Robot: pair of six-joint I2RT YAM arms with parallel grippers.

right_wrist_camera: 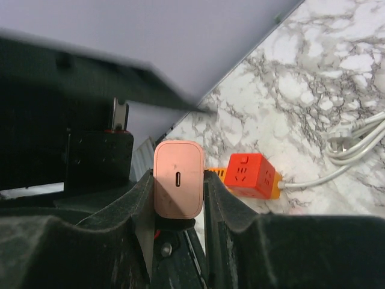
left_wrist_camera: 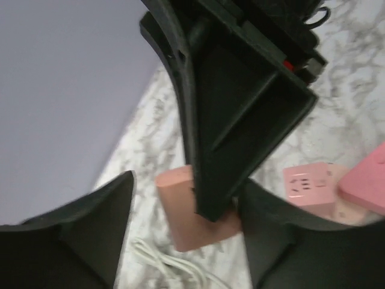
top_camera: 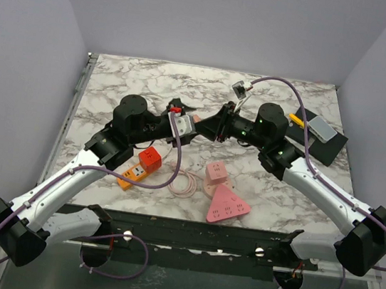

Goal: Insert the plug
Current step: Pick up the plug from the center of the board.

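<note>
A pink plug adapter [right_wrist_camera: 178, 179] with a small slot on its face is clamped between my right gripper's [right_wrist_camera: 178, 173] fingers, held above the table. In the top view the two grippers meet at mid-table, with the adapter [top_camera: 195, 120] between them. My left gripper [left_wrist_camera: 189, 192] is open, its fingers [left_wrist_camera: 90, 235] wide apart on either side of the adapter [left_wrist_camera: 186, 223]. One black right finger [left_wrist_camera: 240, 114] crosses in front of it. A red cube socket [top_camera: 150, 158] sits on an orange power strip [top_camera: 131, 174] below the left gripper [top_camera: 181, 123]. It also shows in the right wrist view [right_wrist_camera: 252, 174].
A pink cube socket [top_camera: 216, 171] and a pink triangular power strip [top_camera: 226, 205] lie front of centre, with a coiled white cable [top_camera: 186, 183] beside them. A black box [top_camera: 320, 137] with a grey block and a yellow item stands at the back right.
</note>
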